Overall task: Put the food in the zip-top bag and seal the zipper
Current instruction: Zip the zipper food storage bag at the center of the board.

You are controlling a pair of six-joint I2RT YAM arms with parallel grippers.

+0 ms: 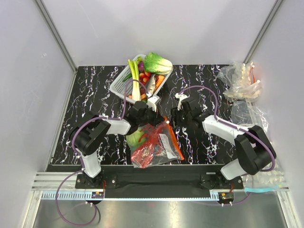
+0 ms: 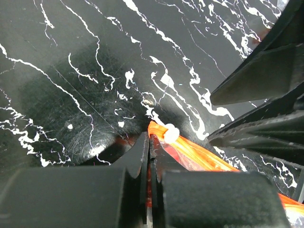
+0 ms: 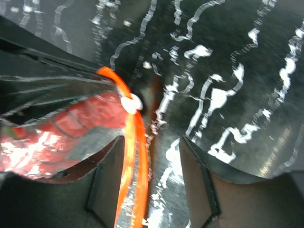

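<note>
The bag lies on the table between the two arms, near the front edge; the lobster and cabbage sit inside it, seen through the film. The left gripper is pinched tight on one end of the zipper, just beside the white slider; the right gripper has its jaws apart, with the strip running between them close to one finger and nothing held.

The film is likely thin, limp and slippery; it will probably crumple or slide if pushed. The toys inside are probably light hollow plastic, and their bulk may pull the mouth out of line. The zipper looks like the stiffest part, so it seems the place to hold; one end is pinned by the left gripper, and the other jaws could take the slider and draw it along. A loose pinch would likely slip off.

No brand or writing can be read.
</note>
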